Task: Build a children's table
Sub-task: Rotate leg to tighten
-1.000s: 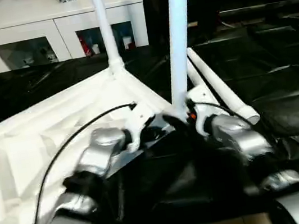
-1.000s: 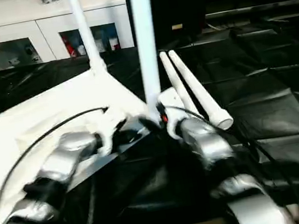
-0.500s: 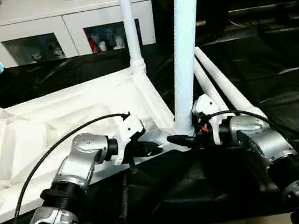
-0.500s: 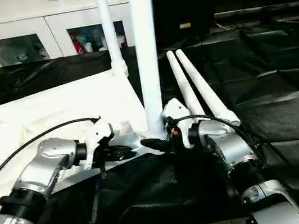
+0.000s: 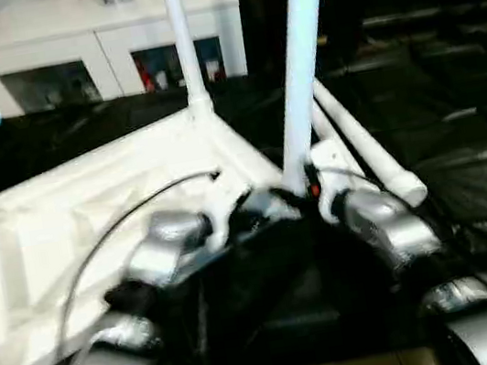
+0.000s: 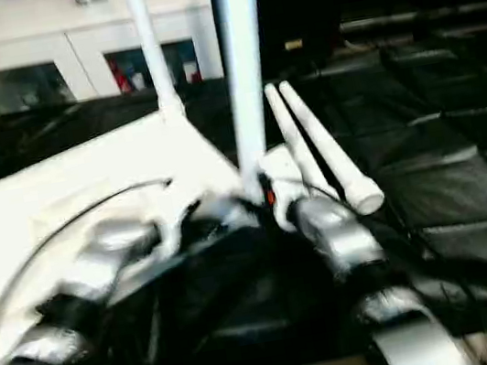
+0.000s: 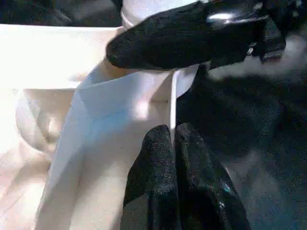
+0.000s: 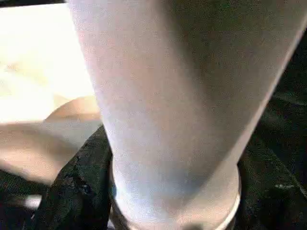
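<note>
The white plastic table top lies upside down on the black cloth, its ribbed side up. One long white tube leg stands in the far corner socket. A second white tube leg stands in the near right corner socket. Two more white tube legs lie side by side on the cloth, just right of the table top. A white cabinet with glass doors stands far behind.

The left gripper is pinched shut on the thin edge of the table top, close to that near corner. The right gripper is at the bottom of the near leg, one black finger on each side of it. I cannot tell if it is holding the leg or just touching it.

The job now looks like seating this leg all the way. To do it well, the left gripper should hold the table top still. The right gripper should keep the leg straight up and push it evenly, so it does not tip or jam.
</note>
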